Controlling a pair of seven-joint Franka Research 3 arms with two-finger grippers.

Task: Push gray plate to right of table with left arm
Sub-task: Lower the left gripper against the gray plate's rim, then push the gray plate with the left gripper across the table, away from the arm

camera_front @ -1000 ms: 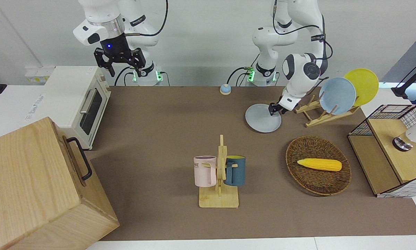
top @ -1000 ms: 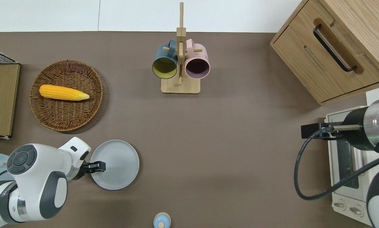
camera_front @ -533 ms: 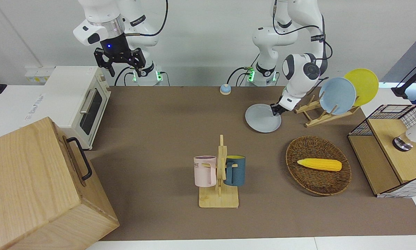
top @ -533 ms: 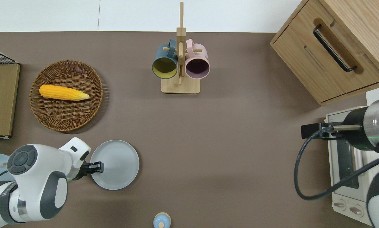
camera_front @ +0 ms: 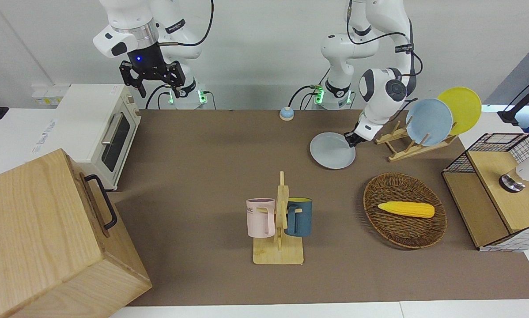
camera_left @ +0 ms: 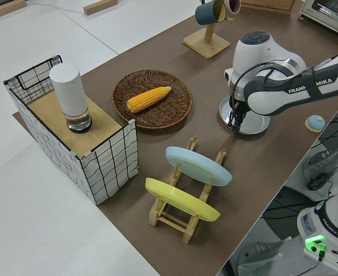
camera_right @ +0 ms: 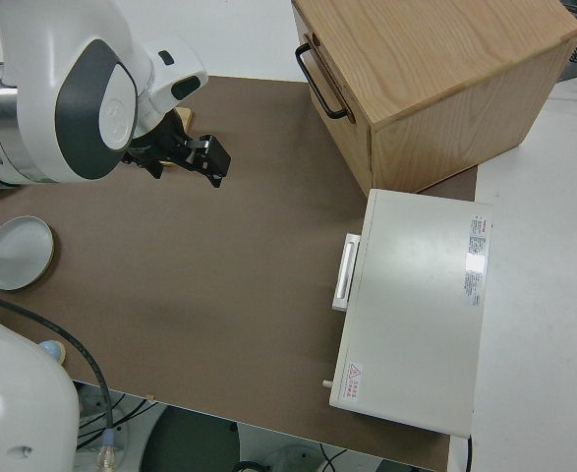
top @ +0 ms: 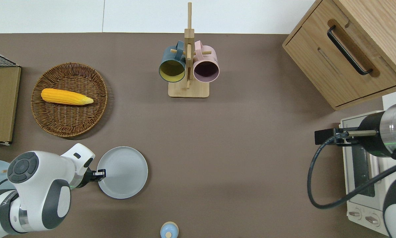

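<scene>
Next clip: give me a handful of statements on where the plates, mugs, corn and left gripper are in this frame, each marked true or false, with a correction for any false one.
1. The left gripper is at the rim of the gray plate on the side toward the left arm's end of the table. True.
2. The gray plate stands in the wooden plate rack. False: it lies flat on the table; the rack holds the sky-blue plate and the yellow plate.
3. The corn cob lies in the wicker basket. True.
4. Both mugs sit on the gray plate. False: the pink mug and blue mug hang on the mug stand.
5. The right arm is parked. True.
</scene>
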